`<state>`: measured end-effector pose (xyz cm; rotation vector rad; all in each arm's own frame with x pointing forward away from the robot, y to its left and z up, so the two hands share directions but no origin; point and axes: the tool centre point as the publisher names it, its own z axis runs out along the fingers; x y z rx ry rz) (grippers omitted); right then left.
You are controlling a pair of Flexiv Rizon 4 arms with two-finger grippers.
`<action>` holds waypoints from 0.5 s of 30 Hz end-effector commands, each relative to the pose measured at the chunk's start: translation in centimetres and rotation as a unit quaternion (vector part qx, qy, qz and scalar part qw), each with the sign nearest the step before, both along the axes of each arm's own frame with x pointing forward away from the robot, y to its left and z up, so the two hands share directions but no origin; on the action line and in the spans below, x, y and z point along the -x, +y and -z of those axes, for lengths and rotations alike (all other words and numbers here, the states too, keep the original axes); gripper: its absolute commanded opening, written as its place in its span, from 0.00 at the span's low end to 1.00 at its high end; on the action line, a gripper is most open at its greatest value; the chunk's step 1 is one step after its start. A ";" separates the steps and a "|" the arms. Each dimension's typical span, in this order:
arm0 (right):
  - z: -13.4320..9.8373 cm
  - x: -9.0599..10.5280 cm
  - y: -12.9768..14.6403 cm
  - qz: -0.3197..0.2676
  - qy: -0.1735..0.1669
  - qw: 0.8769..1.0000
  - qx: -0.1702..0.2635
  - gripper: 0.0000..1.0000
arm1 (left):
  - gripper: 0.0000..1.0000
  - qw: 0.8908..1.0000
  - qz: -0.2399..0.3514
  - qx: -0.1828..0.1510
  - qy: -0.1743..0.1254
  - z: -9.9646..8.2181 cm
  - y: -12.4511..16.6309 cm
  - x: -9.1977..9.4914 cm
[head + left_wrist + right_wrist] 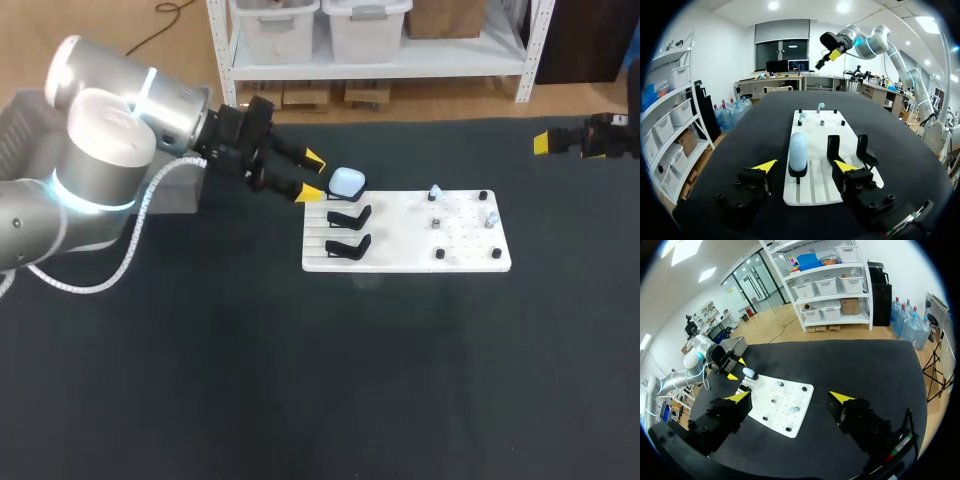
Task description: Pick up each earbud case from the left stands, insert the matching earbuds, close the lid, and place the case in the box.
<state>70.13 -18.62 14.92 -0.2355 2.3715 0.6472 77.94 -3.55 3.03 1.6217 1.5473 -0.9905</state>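
1. The left hand (312,176) sits at about 10 o'clock on the tabletop (300,380) in the head view. Its fingers are spread wide and hold nothing.
2. The earbud case (347,182) is pale blue and rounded. It stands just off the left hand's yellow tips, at the hand's 3 o'clock. In the left wrist view it lies in line with the gap between the fingers, slightly ahead of them and touching neither.
3. The case rests on the stand at the white board's (400,262) 10 o'clock corner.
4. Two empty black stands (349,217) sit beside it on the same end of the board, towards 6 o'clock from the case.
5. At the board's 3 o'clock end are dark pegs (483,196) and small pale-blue pieces (435,190) – too small to make out further.
6. The right hand (790,397) hangs at the tabletop's 2 o'clock edge, well apart from the board. Its fingers are wide open and empty.
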 end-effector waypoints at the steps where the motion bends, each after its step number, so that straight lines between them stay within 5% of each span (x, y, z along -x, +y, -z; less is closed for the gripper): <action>1: 0.0 0.0 0.0 0.000 0.000 1.000 0.001 1.00 | 0.67 1.000 0.001 0.002 -0.001 0.5 -0.5 -0.1; 15: 0.0 0.0 0.0 0.000 0.000 1.000 0.001 1.00 | 0.58 1.000 -0.008 0.007 -0.020 0.8 -1.6 -0.6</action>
